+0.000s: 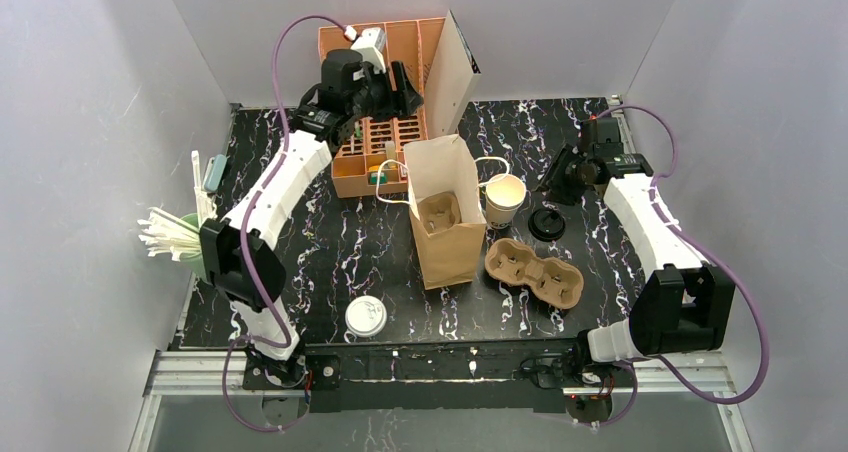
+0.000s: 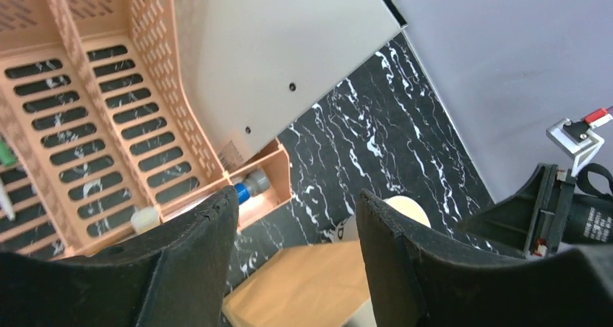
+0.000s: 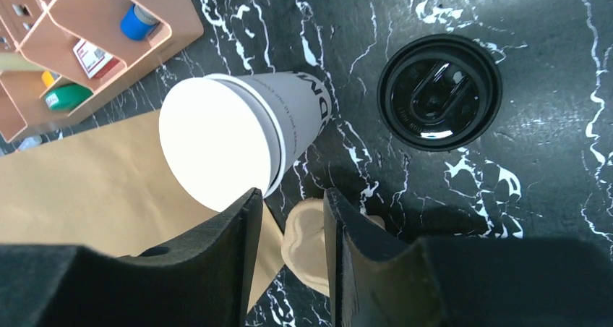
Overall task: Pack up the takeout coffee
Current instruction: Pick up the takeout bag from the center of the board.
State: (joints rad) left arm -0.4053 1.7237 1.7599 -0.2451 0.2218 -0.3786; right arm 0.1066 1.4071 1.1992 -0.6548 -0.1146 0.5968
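Cup [image 3: 224,142]: upright, unlidded, just left of right jaws
Black lid [image 3: 439,92]: flat, right of cup
Right jaws: nearer, narrowly parted, empty
Left jaws: parted, empty

A slotted orange organizer [image 2: 155,74] and white panel [image 2: 289,45] sit just beyond the left end effector [image 2: 296,200], a brown paper bag [image 1: 450,257] stands between it and the right end effector [image 3: 289,197], a pulp cup carrier [image 1: 533,270] lies near the latter, and a flat white lid [image 1: 366,315] and green cup of straws [image 1: 178,237] rest much nearer than the former on the desk [image 1: 340,252].
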